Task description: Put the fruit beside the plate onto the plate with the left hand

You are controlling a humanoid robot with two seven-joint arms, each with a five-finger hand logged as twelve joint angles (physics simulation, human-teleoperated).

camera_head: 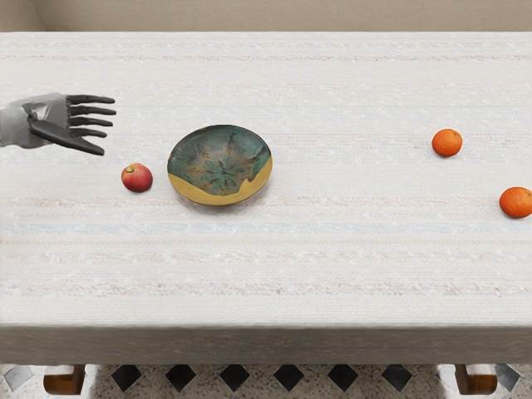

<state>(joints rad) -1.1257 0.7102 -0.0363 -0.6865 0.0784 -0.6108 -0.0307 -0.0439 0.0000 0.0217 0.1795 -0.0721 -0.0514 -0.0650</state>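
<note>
Nearest the onlooker, the table (pixel 266 291) is showing its cloth-covered front edge, which is hanging above a floor (pixel 234 376) of black diamond tiles. On the cloth, the red apple (pixel 137 177) is lying just left of the plate (pixel 219 165), close to its rim but not touching it. The plate, a shallow green-and-gold dish, is sitting left of the table's centre. The left hand (pixel 71 123) is hovering at the left edge, behind the apple and apart from it. Its dark fingers (pixel 91 110) are reaching straight toward the right, spread and gripping nothing. Far to the right, well apart from the plate, one orange (pixel 447 142) is resting, with a second orange (pixel 516 202) lying at the right edge.
</note>
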